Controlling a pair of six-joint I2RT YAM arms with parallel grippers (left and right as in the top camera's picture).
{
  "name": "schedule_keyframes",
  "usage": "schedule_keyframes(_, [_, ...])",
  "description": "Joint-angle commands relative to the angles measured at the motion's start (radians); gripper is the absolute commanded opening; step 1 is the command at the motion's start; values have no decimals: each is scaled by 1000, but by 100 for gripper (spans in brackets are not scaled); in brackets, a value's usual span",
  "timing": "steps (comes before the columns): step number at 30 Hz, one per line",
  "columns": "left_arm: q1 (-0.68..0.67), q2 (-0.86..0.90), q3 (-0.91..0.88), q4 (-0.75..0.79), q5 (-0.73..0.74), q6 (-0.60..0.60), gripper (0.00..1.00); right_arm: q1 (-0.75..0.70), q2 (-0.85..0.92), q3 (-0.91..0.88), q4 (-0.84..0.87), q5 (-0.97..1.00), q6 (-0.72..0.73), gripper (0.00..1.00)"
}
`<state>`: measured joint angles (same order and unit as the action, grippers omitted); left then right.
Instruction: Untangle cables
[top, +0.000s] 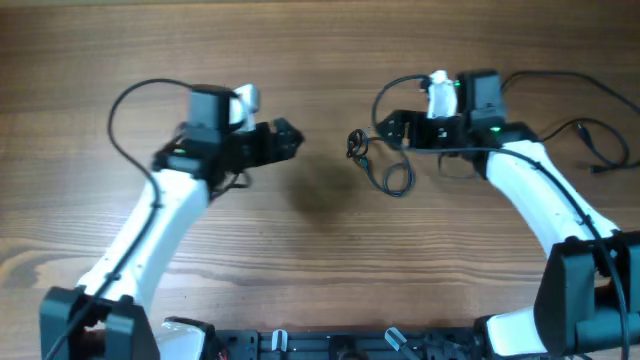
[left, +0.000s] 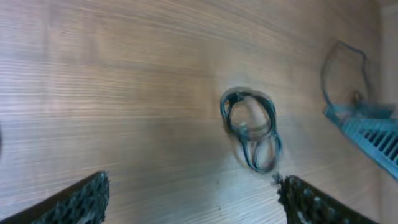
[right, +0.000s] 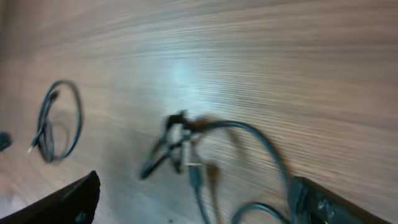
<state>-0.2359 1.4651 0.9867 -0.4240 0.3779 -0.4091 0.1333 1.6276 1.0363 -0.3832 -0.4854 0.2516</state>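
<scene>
**Two open claws, one small tangle: a careless pinch is the risk**

The cables (top: 358, 146) lie on the wooden counter (top: 320, 275) just right of centre in the overhead view. They are bunched tight at their left end and trail slack toward the lower right.

The left claw (top: 291, 140) sits to the left of them, clearly apart. Its wrist view shows its fingers (left: 81, 199) spread wide with bare wood between them, and the coiled cords (left: 249, 127) ahead, right of centre.

The right claw (top: 388, 127) sits just up and right of the bundle. Its fingers (right: 62, 202) are also spread and grip nothing. Strands of the tangle (right: 183, 146) run down the frame between them, closest to the right-hand finger. Another loop lies at the left edge of that frame. The blur makes it impossible to tell whether this loop is joined to the rest.

The main danger is likely the right claw closing where several strands run side by side. It would then catch more than one cord, and a pull would drag the whole bundle or draw the knot tighter rather than free a loop.

The cords are thin and lie flat on the wood. A claw coming down too shallow may close on air, and one coming down too deep may scrape the counter.

Both claws flank the same small patch, so a reach from each side at once could bring them into contact. With nothing pinning the bundle, any tug from one side would probably slide it across the counter.
</scene>
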Motion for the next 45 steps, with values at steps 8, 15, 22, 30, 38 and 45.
schedule_keyframes(8, [-441,289,15,357,-522,-122,92,-11,-10,-7,8,172,241,100])
schedule_keyframes(15, [-440,396,15,380,-600,-123,61,-11,-10,-7,8,172,256,100])
schedule_keyframes(22, [-430,384,15,143,-703,-231,20,-11,-10,-7,8,172,257,100])
schedule_keyframes(30, [-423,129,17,38,-587,-212,80,-11,-10,-7,8,172,256,100])
schedule_keyframes(38, [-427,283,16,392,-580,-35,93,-11,-10,-7,8,172,256,100])
schedule_keyframes(45, [-420,444,16,541,-581,-40,20,-11,-10,-7,8,172,257,100])
